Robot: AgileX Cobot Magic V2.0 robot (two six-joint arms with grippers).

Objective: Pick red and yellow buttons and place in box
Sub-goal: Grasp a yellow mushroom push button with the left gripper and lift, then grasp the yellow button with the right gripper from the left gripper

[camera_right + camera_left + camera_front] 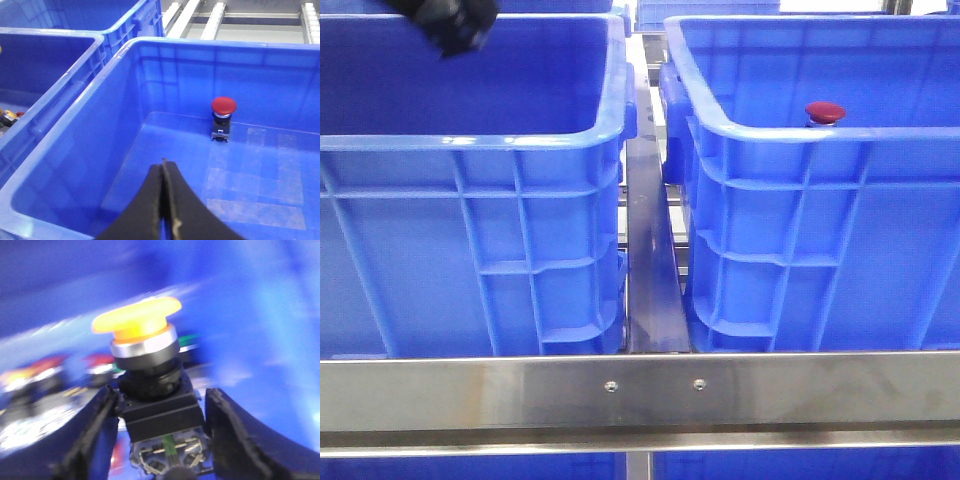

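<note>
A red button [223, 105] with a domed cap on a black base stands upright inside the right blue box [75, 150], on its floor close to the far wall. A yellow button [137, 320], with a silver collar and black square body, is upright between two dark fingers [95, 430].

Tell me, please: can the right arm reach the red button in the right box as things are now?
Probably yes. The red button stands upright and alone on the floor of the right box, near its far wall. The right claw hangs over the open box, shut and empty, with nothing between them; it must open first.
</note>
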